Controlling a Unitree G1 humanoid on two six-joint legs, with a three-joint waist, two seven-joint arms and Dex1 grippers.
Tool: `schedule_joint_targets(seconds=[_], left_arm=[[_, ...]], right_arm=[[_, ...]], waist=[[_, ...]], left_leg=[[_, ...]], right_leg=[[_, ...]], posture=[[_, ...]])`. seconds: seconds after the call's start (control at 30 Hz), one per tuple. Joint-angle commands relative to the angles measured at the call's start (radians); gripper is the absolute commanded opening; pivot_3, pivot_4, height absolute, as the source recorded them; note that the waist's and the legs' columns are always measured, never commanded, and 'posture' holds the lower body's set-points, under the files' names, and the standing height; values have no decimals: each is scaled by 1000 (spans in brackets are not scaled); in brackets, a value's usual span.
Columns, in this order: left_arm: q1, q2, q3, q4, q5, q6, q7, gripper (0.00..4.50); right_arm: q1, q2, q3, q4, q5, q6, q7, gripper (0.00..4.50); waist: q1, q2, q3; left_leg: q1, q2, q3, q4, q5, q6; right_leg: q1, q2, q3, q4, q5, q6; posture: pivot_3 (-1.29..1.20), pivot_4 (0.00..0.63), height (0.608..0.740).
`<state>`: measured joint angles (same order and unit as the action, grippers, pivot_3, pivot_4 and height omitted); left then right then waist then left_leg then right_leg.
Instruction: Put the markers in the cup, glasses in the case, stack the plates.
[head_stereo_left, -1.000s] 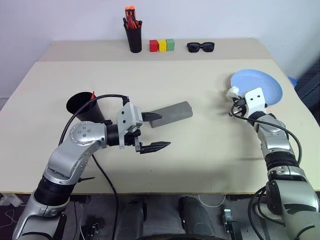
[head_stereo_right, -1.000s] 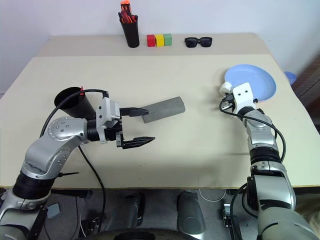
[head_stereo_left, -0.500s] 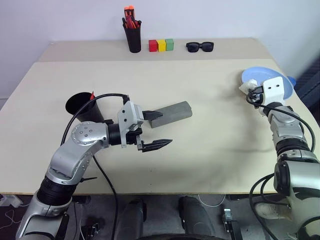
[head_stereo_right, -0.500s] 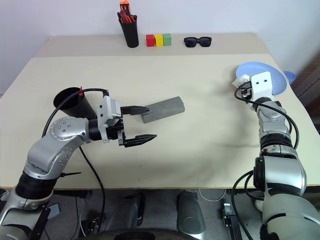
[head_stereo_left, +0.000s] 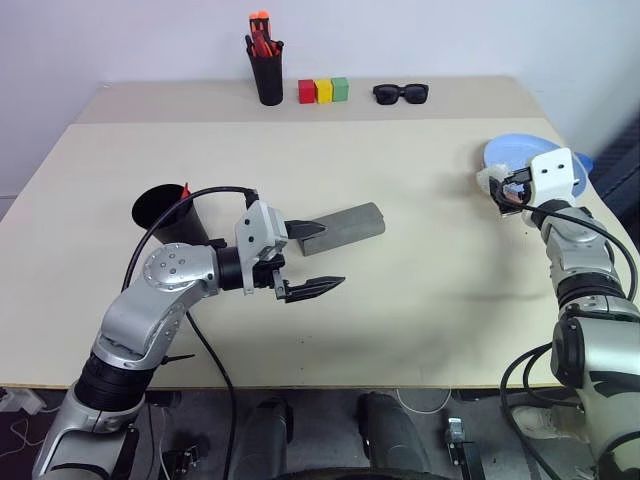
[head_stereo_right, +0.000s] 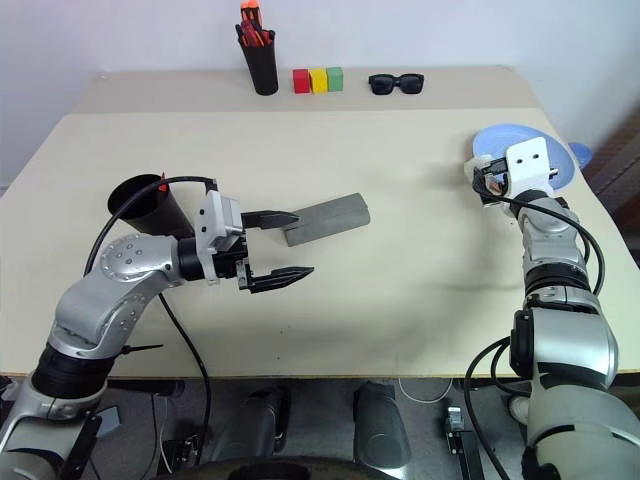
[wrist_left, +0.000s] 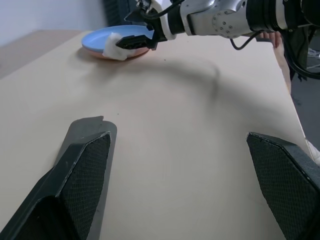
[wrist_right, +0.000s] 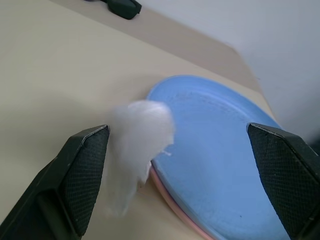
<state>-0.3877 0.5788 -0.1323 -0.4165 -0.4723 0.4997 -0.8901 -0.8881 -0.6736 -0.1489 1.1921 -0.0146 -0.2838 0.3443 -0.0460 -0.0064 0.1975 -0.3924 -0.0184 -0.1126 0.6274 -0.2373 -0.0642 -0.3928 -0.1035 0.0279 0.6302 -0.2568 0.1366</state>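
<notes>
Plates: done, by the look of it. Light blue round shallow plastic plate (wrist_right: 220, 145) resting on top of salmon pink plate of like size (wrist_right: 172, 200), only a thin pink rim peeking from under it. Stack well to the right of the grey rectangular hard spectacle case (head_stereo_left: 345, 226) and a little farther back, near the table's right edge.

Right gripper (wrist_right: 178, 130) level just in front of that stack, fingers spread wide, clamped on nothing; a white fluffy wad (wrist_right: 137, 145) by one finger, between it and the blue rim.

Case shut, lying flat near the middle of the beige table (head_stereo_left: 420, 300). Impossible to tell through the closed lid whether the tortoiseshell glasses are inside; judged probably stowed, not confirmed.

Wide black tapered plastic cup (head_stereo_left: 140, 212) upright, well to the left of the case. Red end of one slim black marker (head_stereo_left: 185, 189) poking above its rim on the side nearer the case. Second marker: cannot tell, cup's inside too dark.

Left gripper (head_stereo_left: 332, 258) hovering just in front of the case's left end, pointing right, fingers wide apart and empty, upper fingertip close over the case's corner.

Judgement: all three jobs apparently finished or nearly so; left over, at most, pulling both arms back.
</notes>
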Motion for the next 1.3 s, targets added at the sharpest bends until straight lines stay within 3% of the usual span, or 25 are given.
schedule_joint_targets(seconds=[0.03,0.63,1.07,1.17,1.3], left_arm=[[-8,-2,22,-26,-16,-9,0,4500],[9,11,33,-42,-18,-2,12,4500],[17,18,37,-59,-19,6,23,4500],[21,20,40,-68,-20,11,27,4500],[24,21,46,-75,-22,19,33,4500]], right_arm=[[-6,2,-13,-16,15,-9,13,4458],[1,73,-25,-47,68,50,158,4458],[-20,94,6,8,25,60,121,4458],[-23,96,15,21,10,58,107,3618],[-25,101,22,29,2,59,97,1604]], waist=[[0,0,0],[0,0,0],[0,0,0],[0,0,0],[0,0,0]], left_leg=[[0,0,0,0,0,0],[0,0,0,0,0,0],[0,0,0,0,0,0],[0,0,0,0,0,0],[0,0,0,0,0,0]], right_leg=[[0,0,0,0,0,0],[0,0,0,0,0,0],[0,0,0,0,0,0],[0,0,0,0,0,0],[0,0,0,0,0,0]], posture=[[0,150,740],[0,150,740],[0,150,740],[0,150,740],[0,150,740]])
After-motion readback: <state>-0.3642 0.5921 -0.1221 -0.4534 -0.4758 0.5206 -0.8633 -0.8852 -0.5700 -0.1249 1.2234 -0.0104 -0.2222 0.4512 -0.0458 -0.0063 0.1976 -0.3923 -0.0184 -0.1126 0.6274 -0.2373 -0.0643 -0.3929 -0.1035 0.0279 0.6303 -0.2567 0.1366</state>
